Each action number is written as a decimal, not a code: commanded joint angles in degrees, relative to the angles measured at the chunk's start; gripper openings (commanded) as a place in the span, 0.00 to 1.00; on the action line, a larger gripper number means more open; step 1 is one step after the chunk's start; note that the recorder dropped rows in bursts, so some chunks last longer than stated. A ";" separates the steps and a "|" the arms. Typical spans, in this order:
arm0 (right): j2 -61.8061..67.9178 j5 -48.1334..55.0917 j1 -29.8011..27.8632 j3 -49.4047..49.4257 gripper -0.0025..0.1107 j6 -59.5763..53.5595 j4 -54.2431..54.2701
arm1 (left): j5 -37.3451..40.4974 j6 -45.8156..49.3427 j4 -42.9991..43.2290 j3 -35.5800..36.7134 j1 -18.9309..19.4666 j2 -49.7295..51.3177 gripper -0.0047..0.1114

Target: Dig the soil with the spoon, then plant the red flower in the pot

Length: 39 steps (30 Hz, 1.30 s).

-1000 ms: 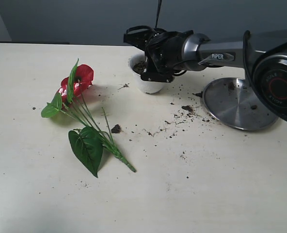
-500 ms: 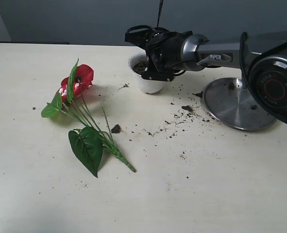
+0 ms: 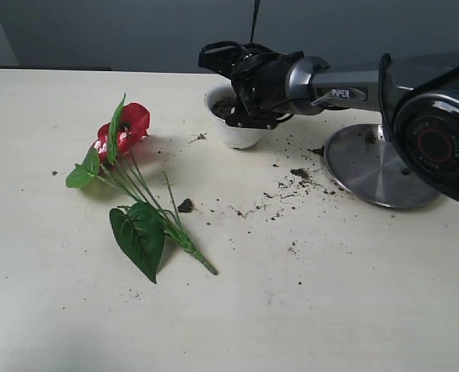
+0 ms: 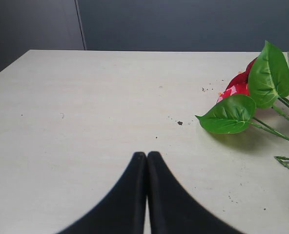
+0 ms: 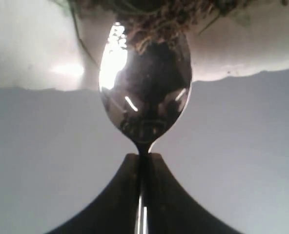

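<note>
Clamping the spoon (image 5: 145, 92) by its handle, the right pincer (image 5: 143, 158) holds the bowl tip in the soil (image 3: 223, 107) of the pot (image 3: 231, 132), which stands at twelve o'clock on the cream tabletop (image 3: 330, 294). The left pincer (image 4: 146, 157), fingers pressed together and empty, hovers above bare tabletop. The red flower (image 3: 125, 128) lies flat toward nine o'clock, crumbs of earth (image 3: 299, 173) and a steel plate (image 3: 377, 164) toward three, with a dark grey wall (image 3: 98, 31) behind.

"PIPER" in white on the right arm (image 3: 346, 91), other lettering too blurred
</note>
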 commanded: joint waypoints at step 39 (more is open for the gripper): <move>-7.23 -2.52 0.69 6.55 0.02 -4.29 0.74 | -0.62 -0.12 0.00 0.28 -0.18 -0.27 0.04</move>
